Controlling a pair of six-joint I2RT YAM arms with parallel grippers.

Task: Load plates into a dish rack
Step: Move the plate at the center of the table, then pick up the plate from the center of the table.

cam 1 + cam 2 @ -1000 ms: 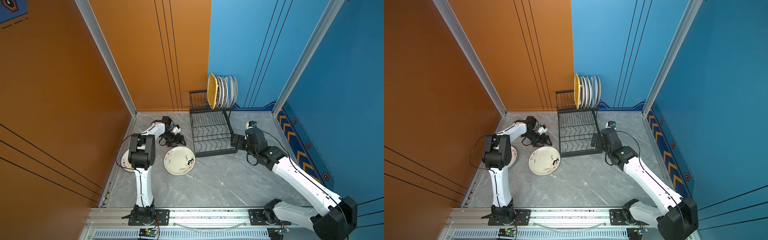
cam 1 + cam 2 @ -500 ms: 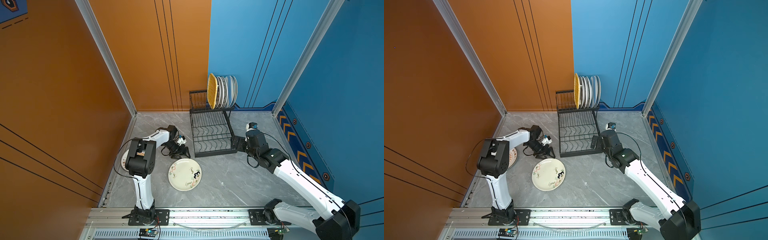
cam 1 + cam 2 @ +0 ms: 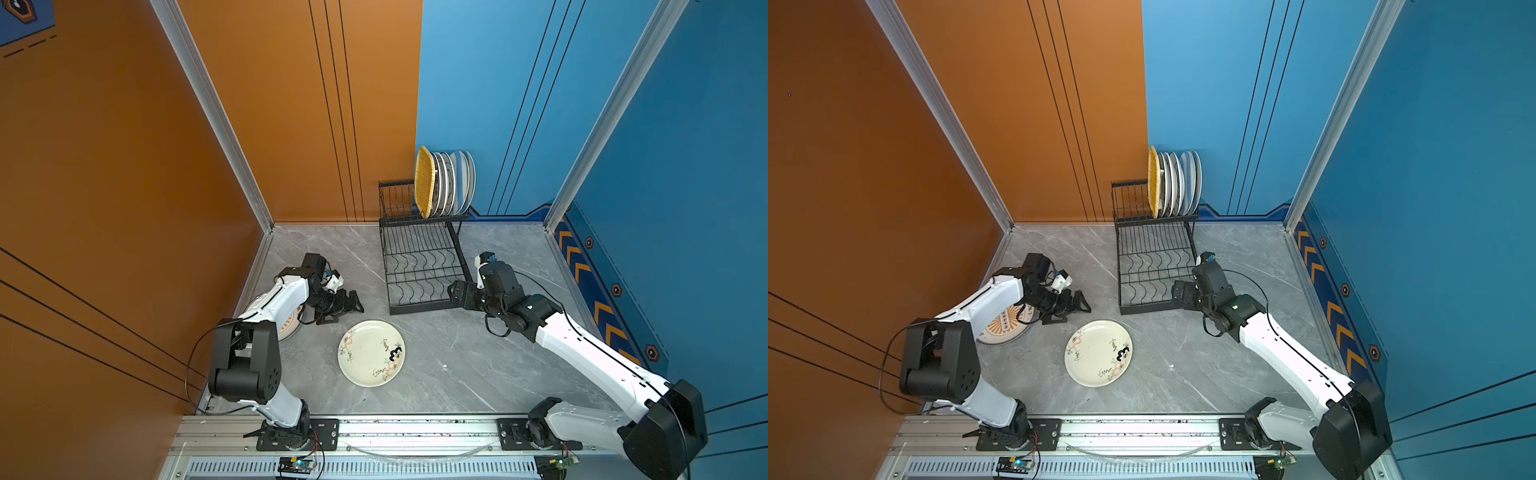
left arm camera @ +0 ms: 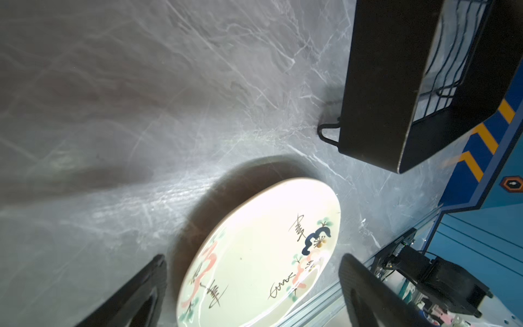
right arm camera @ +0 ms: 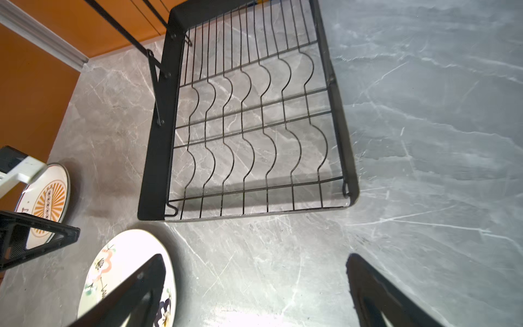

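A cream plate (image 3: 371,353) (image 3: 1098,353) with a printed flower design lies flat on the grey table, in front of the dish rack (image 3: 419,309) (image 3: 1146,311). My left gripper (image 3: 345,311) (image 4: 253,260) is open just behind the plate's far left edge, holding nothing. A second plate (image 3: 1005,328) (image 5: 48,198) with an orange sunburst lies partly under my left arm. The rack's raised rear tier holds a yellow woven tray (image 3: 424,183) and several upright plates (image 3: 451,183); its lower tier is bare. My right gripper (image 3: 455,295) (image 5: 254,259) is open at the rack's front right corner, holding nothing.
An orange wall (image 3: 124,208) closes the left side and the left half of the back, and a blue wall (image 3: 685,208) the right half of the back and the right side. A metal rail (image 3: 374,432) with both arm bases runs along the front edge. The rack's black side rim (image 4: 376,85) stands near the cream plate.
The cream plate slid forward and to the right with my left gripper on its edge. The gripper has since opened wider and let it go. My right gripper shifted slightly.
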